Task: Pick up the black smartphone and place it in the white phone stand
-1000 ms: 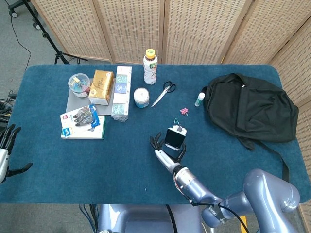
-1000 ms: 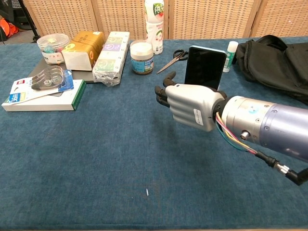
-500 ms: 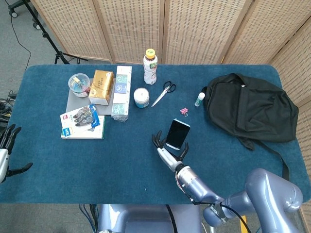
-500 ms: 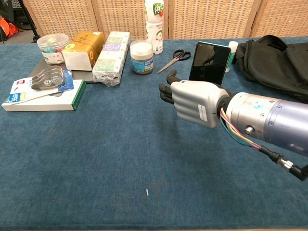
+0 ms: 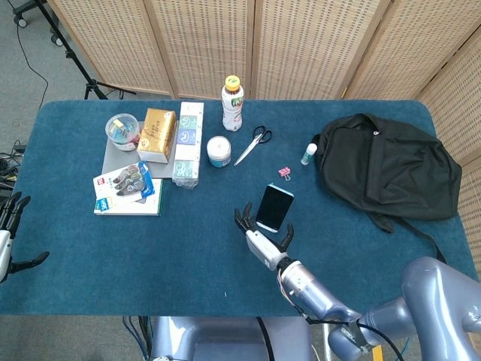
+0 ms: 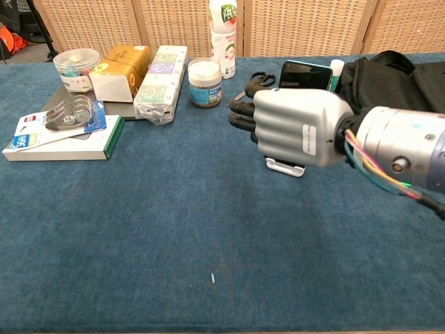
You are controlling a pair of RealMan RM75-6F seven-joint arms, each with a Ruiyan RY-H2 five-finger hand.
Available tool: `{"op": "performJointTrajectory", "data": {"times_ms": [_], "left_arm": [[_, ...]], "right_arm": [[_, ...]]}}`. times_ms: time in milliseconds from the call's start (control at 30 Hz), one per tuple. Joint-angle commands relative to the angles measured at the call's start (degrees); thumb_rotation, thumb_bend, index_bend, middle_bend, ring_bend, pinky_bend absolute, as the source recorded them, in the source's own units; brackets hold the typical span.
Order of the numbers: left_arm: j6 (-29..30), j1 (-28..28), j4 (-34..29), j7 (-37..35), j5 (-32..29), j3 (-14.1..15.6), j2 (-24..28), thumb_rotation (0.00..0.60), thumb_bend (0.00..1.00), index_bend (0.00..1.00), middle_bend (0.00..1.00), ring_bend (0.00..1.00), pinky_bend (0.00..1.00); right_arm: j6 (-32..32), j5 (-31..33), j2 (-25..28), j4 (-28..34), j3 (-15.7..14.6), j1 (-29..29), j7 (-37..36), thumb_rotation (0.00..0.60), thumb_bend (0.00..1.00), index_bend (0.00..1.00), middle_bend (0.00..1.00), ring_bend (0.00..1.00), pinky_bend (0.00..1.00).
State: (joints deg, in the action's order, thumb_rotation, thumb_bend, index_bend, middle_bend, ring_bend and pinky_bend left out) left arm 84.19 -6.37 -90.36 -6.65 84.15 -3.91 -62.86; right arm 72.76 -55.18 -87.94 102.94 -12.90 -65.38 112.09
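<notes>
Head view: the black smartphone (image 5: 274,207) leans at mid-table, just beyond the right hand (image 5: 262,238), whose fingers are spread and hold nothing. The left hand (image 5: 9,227) hangs off the table's left edge, fingers apart, empty.

Chest view: the right hand (image 6: 295,126) hides most of the phone; the white phone stand (image 6: 285,166) shows beneath it.

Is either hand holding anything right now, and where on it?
Nothing is plainly held. The right hand sits just in front of the black smartphone; contact cannot be told. The left hand is empty.
</notes>
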Motion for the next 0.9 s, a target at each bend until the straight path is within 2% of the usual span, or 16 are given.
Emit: {"op": "performJointTrajectory", "data": {"times_ms": [33,67,100,200,300,433,600,733,900], "left_arm": [[0.6,0.2,-0.2,-0.1,0.5,0.1,0.1,0.6,0.0,0.0,0.0,0.0,0.0],[0.9,0.3,-0.3,-0.1,0.7,0.2,0.1,0.6,0.0,0.0,0.0,0.0,0.0],[1.0,0.4,-0.3,-0.1,0.9,0.2,0.1,0.6,0.0,0.0,0.0,0.0,0.0],[1.6,0.6,-0.6,-0.3,1.4,0.4,0.2,0.6,0.0,0.0,0.0,0.0,0.0],[2.2,0.9,-0.8,-0.5,1.9,0.5,0.4,0.6,0.0,0.0,0.0,0.0,0.0],[2.8,1.1,-0.9,-0.8,2.6,0.7,0.5,0.6,0.0,0.0,0.0,0.0,0.0],[4.3,1.7,-1.1,-1.3,3.8,1.0,0.8,0.6,0.0,0.0,0.0,0.0,0.0],[5.5,2.2,-1.0,-1.7,4.7,1.2,0.9,0.6,0.0,0.0,0.0,0.0,0.0],[7.0,2.7,-0.7,-1.4,5.3,1.1,0.6,0.6,0.0,0.0,0.0,0.0,0.0]], "right_arm": [[-2.1,-20.8,12.0,-1.8,-3.1,1.0,-28.0,0.6,0.15,0.24,0.05,0.03,0.19],[-1.4,-26.8,13.7,-5.5,-3.9,1.6,-36.9,0.6,0.16,0.24,0.05,0.03,0.19],[-0.4,-30.5,14.6,-8.4,-4.5,2.1,-42.5,0.6,0.15,0.24,0.05,0.03,0.19],[4.8,-37.7,16.8,-16.6,-5.4,4.9,-56.3,0.6,0.13,0.22,0.05,0.03,0.19],[11.7,-40.6,18.7,-23.2,-4.6,9.1,-68.1,0.6,0.06,0.18,0.05,0.03,0.19],[17.9,-39.0,20.2,-25.7,-1.8,14.9,-80.1,0.6,0.0,0.11,0.01,0.02,0.17],[22.5,-30.9,21.4,-21.7,2.0,24.1,-92.9,0.6,0.0,0.08,0.0,0.0,0.11],[24.2,-27.0,20.5,-20.6,3.4,30.8,-100.3,0.6,0.0,0.08,0.0,0.0,0.11],[25.6,-24.3,17.2,-22.9,4.1,39.1,-107.8,0.6,0.0,0.08,0.0,0.0,0.11]]}}
